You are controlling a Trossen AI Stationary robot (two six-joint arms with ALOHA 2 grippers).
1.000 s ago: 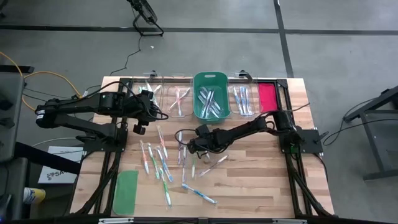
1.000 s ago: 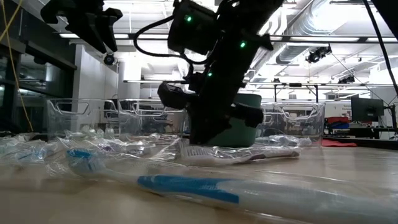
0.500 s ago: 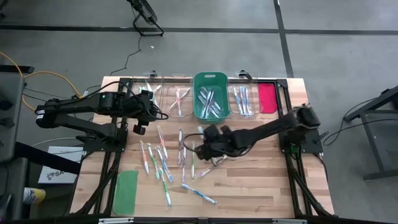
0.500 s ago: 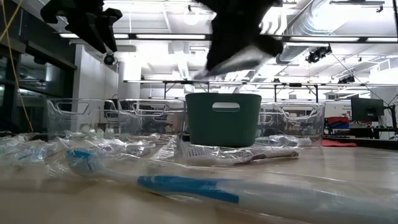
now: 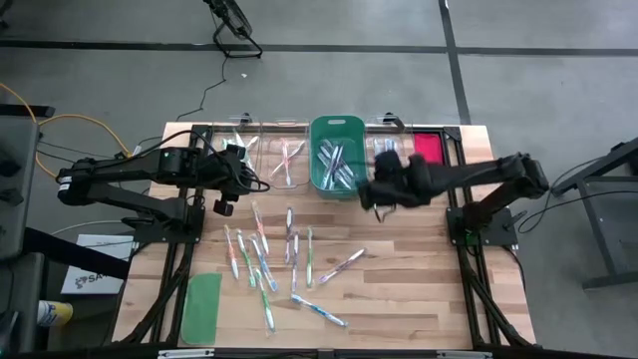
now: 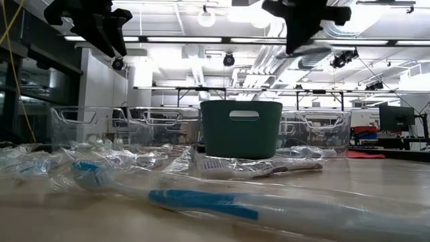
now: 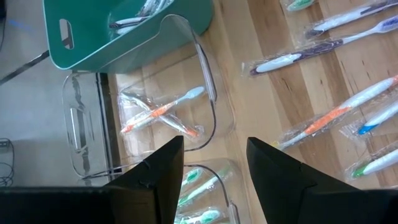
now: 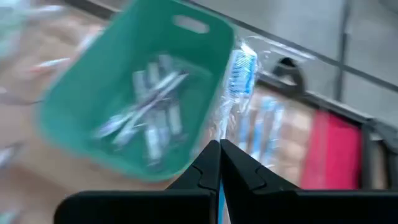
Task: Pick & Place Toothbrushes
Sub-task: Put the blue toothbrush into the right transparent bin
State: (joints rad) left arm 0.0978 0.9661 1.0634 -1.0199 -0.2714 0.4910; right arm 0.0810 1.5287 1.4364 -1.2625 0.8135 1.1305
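Observation:
Several wrapped toothbrushes (image 5: 289, 237) lie flat on the wooden table; more lie in the green bin (image 5: 337, 152) and in the clear bins (image 5: 287, 158) (image 5: 391, 160). My right gripper (image 5: 374, 186) (image 8: 219, 155) hangs in the air just near of the green bin's right side, shut on a blue toothbrush (image 8: 239, 68) in a clear wrapper. In the low view it is high up (image 6: 306, 27). My left gripper (image 5: 234, 165) (image 7: 214, 162) hovers open above the clear bins on the left, touching nothing. My right gripper pinches the blue toothbrush between its two shut fingers (image 8: 208, 163). The handle part in its wrapper (image 8: 222, 127) runs out past the fingertips, along them, with the blue head at the far end. The toothbrush is lifted clear of the table, above the bins.
A red-pink lid (image 5: 428, 155) lies at the far right, beside the right clear bin. A green lid (image 5: 202, 307) lies at the near left corner. The bins stand in a row along the far edge. Bare wood shows on the table's near right part (image 5: 419, 279).
My right gripper has risen from the toothbrushes at the table's middle, carrying the blue toothbrush, and has swung right and toward the far edge, up to the green bin. The toothbrush is now lifted clear. The left arm has kept still.

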